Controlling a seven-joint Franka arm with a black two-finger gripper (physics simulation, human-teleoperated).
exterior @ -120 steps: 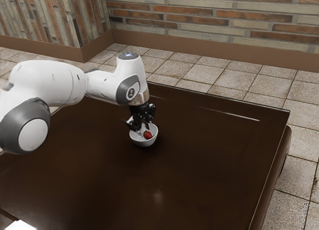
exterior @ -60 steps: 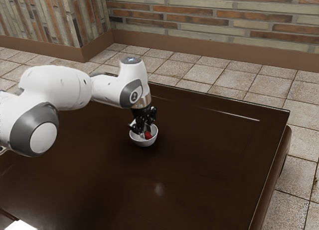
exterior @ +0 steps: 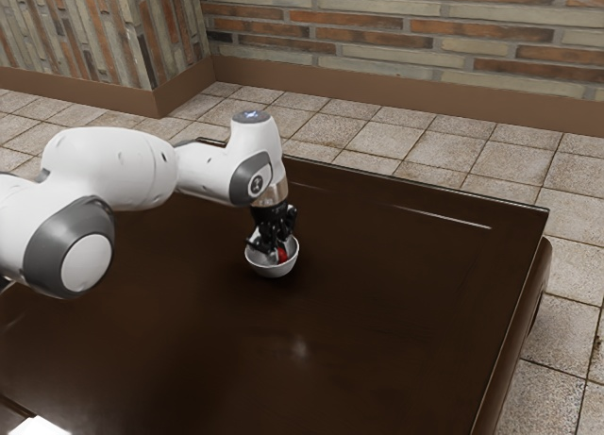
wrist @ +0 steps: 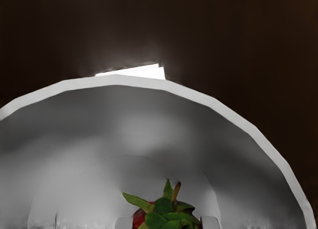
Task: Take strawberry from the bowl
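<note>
Well, brick walls (exterior: 406, 29) stand beyond the dark table (exterior: 396, 331), where the claw (exterior: 279, 251) pinches the strawberry (wrist: 166, 218)

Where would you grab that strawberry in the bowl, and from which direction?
Probably by two opposite red sides, coming down from above. The bowl is open on top but walls in the strawberry, whose leaves face up and look too thin to grip. My gripper has it by the sides.

A dark, glossy table (exterior: 406, 312) stands on pale tiles (exterior: 510, 161). Behind it, a brown baseboard (exterior: 377, 91) runs under a brick wall (exterior: 377, 39). A white patch (exterior: 38, 426) shows near the exterior view's lower left corner.
</note>
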